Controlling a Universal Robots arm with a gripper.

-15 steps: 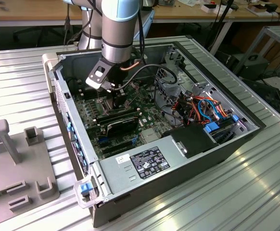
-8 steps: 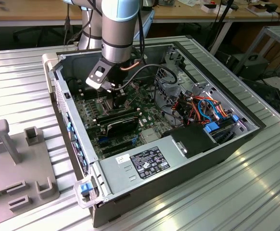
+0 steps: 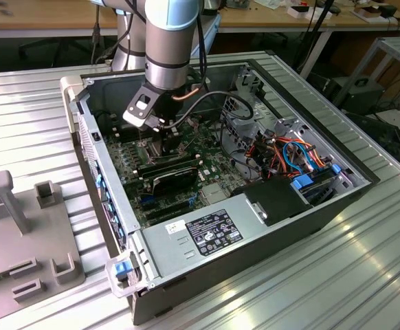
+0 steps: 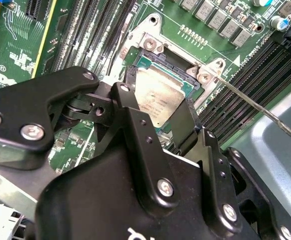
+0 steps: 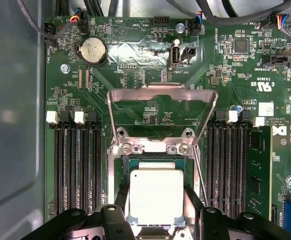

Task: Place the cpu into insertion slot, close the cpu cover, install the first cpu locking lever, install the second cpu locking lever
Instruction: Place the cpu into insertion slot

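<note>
Claw [image 4: 160, 92] seemingly grips one cpu [image 5: 154, 202] (silver-topped) in one insertion slot [image 5: 155, 161].

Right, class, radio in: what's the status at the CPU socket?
Tool shut on the cpu, at the insertion slot; seating unclear. Cpu cover open, folded back. Locking lever raised beside slot. Nothing in the way.

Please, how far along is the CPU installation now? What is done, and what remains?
Done: nothing that I can confirm as finished. In hand: the gripper is at the cpu, which sits in or just above the insertion slot; I cannot tell whether it is seated. Left: the cpu cover stands open, flipped up off the slot, and a locking lever sticks out free, unlatched.
</note>
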